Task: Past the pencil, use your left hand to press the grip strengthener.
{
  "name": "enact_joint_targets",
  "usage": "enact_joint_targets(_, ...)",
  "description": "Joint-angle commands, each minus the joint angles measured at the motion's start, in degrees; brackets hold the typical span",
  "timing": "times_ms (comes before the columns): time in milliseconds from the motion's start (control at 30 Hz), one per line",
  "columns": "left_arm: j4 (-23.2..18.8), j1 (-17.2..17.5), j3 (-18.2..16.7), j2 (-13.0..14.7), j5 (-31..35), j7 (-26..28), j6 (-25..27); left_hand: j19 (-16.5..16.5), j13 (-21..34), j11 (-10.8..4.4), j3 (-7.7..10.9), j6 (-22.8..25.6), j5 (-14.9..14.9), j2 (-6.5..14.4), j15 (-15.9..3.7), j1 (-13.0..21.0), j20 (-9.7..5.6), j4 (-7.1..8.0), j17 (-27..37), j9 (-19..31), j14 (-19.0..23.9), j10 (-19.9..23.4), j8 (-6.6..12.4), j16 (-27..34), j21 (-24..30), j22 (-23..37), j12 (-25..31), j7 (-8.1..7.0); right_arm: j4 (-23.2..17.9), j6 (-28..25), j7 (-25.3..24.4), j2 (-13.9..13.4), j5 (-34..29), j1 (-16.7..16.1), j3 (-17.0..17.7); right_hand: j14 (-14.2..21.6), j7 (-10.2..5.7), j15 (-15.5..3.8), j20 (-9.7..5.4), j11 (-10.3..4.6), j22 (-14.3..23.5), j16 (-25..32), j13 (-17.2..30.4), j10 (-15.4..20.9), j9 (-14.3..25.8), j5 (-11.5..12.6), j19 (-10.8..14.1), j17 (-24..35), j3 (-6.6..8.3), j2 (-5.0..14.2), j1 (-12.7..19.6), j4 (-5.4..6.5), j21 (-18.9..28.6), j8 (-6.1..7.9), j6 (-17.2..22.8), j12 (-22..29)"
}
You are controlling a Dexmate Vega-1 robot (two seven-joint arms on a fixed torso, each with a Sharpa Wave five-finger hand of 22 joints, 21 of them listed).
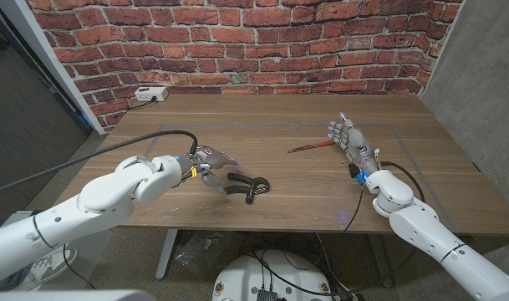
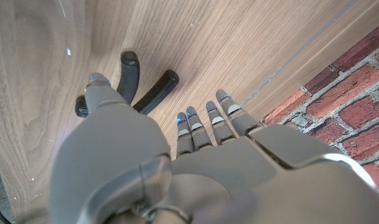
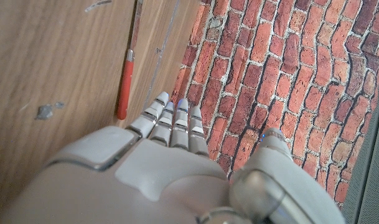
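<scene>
The grip strengthener point(image 1: 244, 185) is laid on the wooden table point(image 1: 304, 192), a bit left of the middle and toward the near edge. It's black, with two handles that are splayed apart; in the left wrist view the handles point(image 2: 145, 87) are seen spreading out from a joined end, flat on the wood. The left hand point(image 1: 209, 164) is parked right beside it, on the strengthener's left, and in the head view the thumb is seen right by the near handle. Whether anything is actually being touched can't be made out from that angle. From the left wrist view the hand point(image 2: 177, 155) is shown held above the table with its fingers point(image 2: 205, 121) stretched out straight and close together, thumb off to the side next to the handles, and nothing is gripped in it.

The pencil point(image 1: 312, 146) is found well off to the right, lying on the wood farther back than the strengthener, red-bodied and angled slightly. In the right wrist view it point(image 3: 124, 78) is seen lying flat, just past the fingertips of the right hand.

The right hand point(image 1: 348, 138) is held up next to the pencil's right end, fingers extended and lightly spread, nothing held. The right wrist view point(image 3: 170, 155) agrees with that.

A brick wall point(image 1: 237, 42) is run along the back of the table, and a small white box point(image 1: 150, 94) is set at the far left corner.
</scene>
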Motion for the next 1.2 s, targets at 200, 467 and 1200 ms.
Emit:
enact_joint_targets(200,2.42,-2.33,3.41,-2.37,-0.43,1.57,-0.13,-0.12,0.04,0.21,-0.47,-1.05,0.35,0.04,-3.26,-0.07,-2.05,0.31,0.11,0.20,-0.69,-1.15,-0.32,-0.14,0.32,0.01,-0.16,0.59,-0.78,-0.86,0.49,-0.75,0.38,0.06,-0.31,0.08,0.06,0.21,-0.45,0.08,0.30,0.01,0.17,-0.16,0.24,-0.05,0.76,0.25,0.13,0.29,0.41,-0.18,-0.29,-0.08,-0.17,0.00)
enact_joint_targets(467,3.53,-3.34,4.81,-3.37,-1.03,2.39,-1.11,0.33,0.01,0.36,-0.42,-0.89,0.44,0.27,-2.96,0.14,-1.34,0.32,0.10,0.18,-0.40,-0.95,-0.02,0.10,0.58,0.01,0.17,0.72,-0.95,-0.32,0.23,-1.00,0.71,-0.87,0.39,0.15,0.08,0.20,-0.44,0.15,0.30,0.04,0.17,-0.14,0.24,-0.05,0.85,0.25,0.12,0.32,0.40,-0.18,-0.34,-0.08,-0.16,-0.01)
enact_joint_targets(1200,5.61,-2.40,7.18,-5.49,-0.66,7.91,-0.11,3.74,-0.06,-0.51,0.22,3.41,0.83,1.42,-4.06,2.62,-1.20,-0.39,0.02,0.08,3.30,2.94,1.76,1.22,1.80,0.03,1.73,-0.04,-0.96,-0.75,0.85,-1.60,1.35,-1.20,0.65,0.22,0.11,0.23,-0.43,0.10,0.31,0.05,0.17,-0.16,0.24,-0.05,0.99,0.26,0.10,0.36,0.39,-0.21,-0.49,-0.10,-0.17,-0.07)
